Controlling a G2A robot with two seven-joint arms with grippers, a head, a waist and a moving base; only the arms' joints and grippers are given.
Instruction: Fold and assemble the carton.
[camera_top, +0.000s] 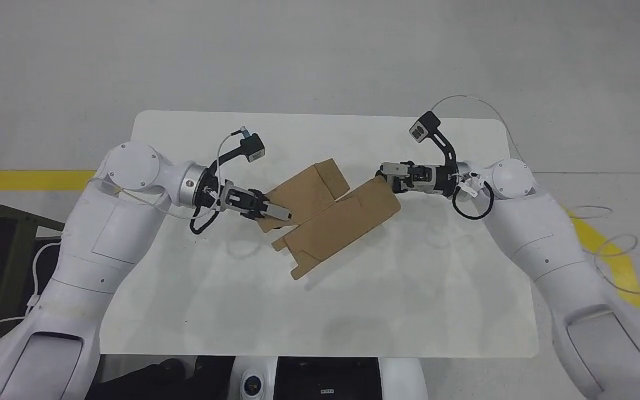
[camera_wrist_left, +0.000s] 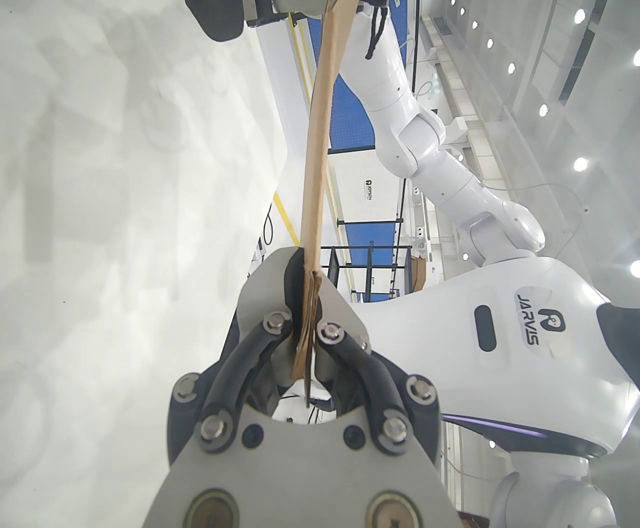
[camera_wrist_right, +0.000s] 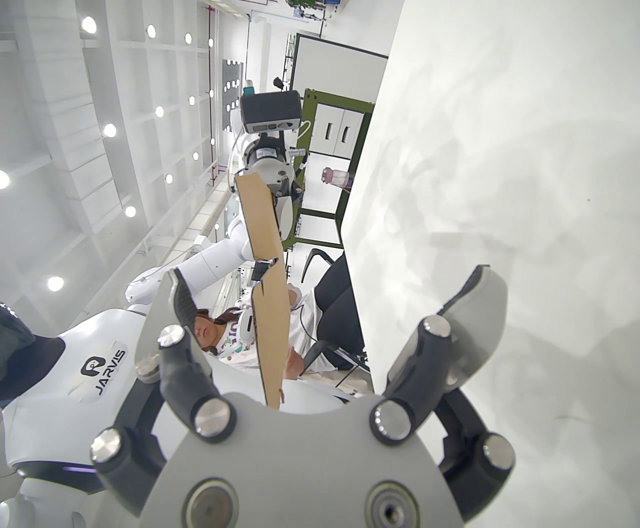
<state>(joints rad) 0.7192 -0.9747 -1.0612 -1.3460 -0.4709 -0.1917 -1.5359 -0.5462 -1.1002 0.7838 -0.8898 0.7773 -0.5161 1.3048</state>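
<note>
A white, round-cornered tabletop (camera_top: 420, 290) stands on a smooth pale grey floor (camera_top: 300, 50). Yellow floor tape (camera_top: 40, 180) runs off at 9 o'clock, more at 4 o'clock. Round white ceiling lights (camera_wrist_right: 109, 130) glow overhead. A green-framed cabinet with white doors (camera_wrist_right: 335, 130) and a blue perforated wall panel (camera_wrist_left: 350, 120) stand behind.

Right gripper (camera_wrist_right: 327, 274) with jaws wide apart, one on each side of the brown carton (camera_wrist_right: 272, 325), neither touching it. Flattened carton seen edge-on, notched between two panels, nearer one jaw than the other, clear of the white table (camera_wrist_right: 500, 150). Met at its far end by the left gripper (camera_wrist_right: 281, 192), just beside a boxy wrist camera (camera_wrist_right: 271, 113).
</note>
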